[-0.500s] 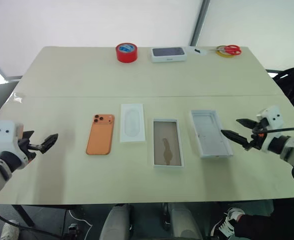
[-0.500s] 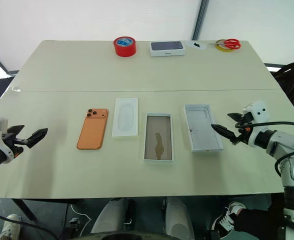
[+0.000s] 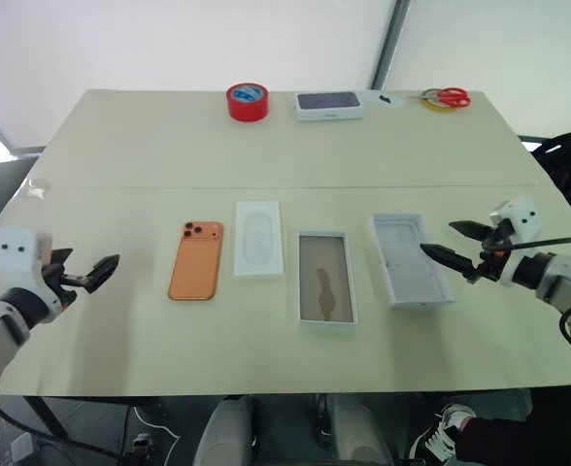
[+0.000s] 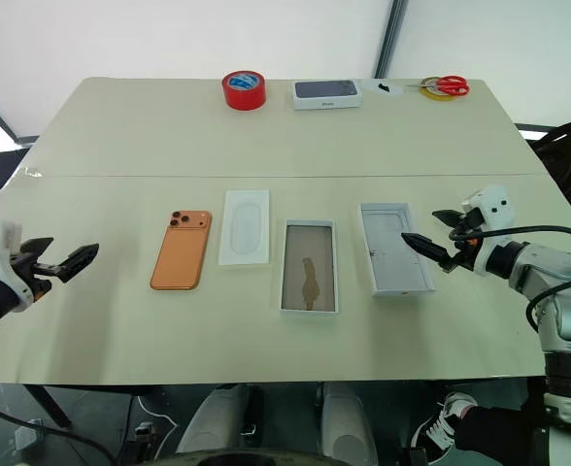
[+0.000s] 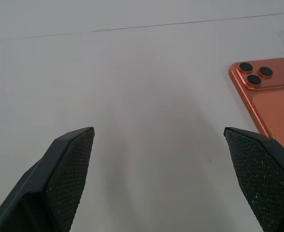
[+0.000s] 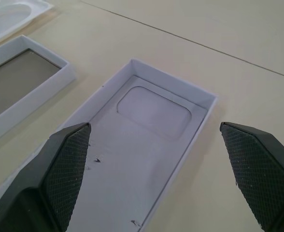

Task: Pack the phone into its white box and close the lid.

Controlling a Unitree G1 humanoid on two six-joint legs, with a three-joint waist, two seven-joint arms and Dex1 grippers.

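The slim orange phone (image 3: 195,261) lies camera side up on the cream table (image 3: 266,146), its three-lens cluster at the far end, left of centre in a row of four things. Just to its right is a flat white card with an oval outline (image 3: 257,238), then the shallow white box with a brownish-tan inside (image 3: 325,277), then the white lid turned pale-grey inside up (image 3: 409,259). None of the four touches another.

The left tool (image 3: 80,276) hovers to the left of the phone, apart from it, its two black fingers spread wide and holding nothing. The right tool (image 4: 429,242) hovers at the right edge of the lid, also spread wide and empty.

Judging by this, packing has not begun: the phone is out of the box and the lid is off. The step in hand looks like the approach for the first pick. The next move probably calls for the left tool to travel right and lower over the phone, closing on its long edges. As the phone lies flat and thin, getting a fingertip under an edge may be awkward.

At the far edge sit a red tape roll (image 3: 247,101), a white box with a dark top (image 3: 329,105) and red-handled scissors (image 3: 445,97).
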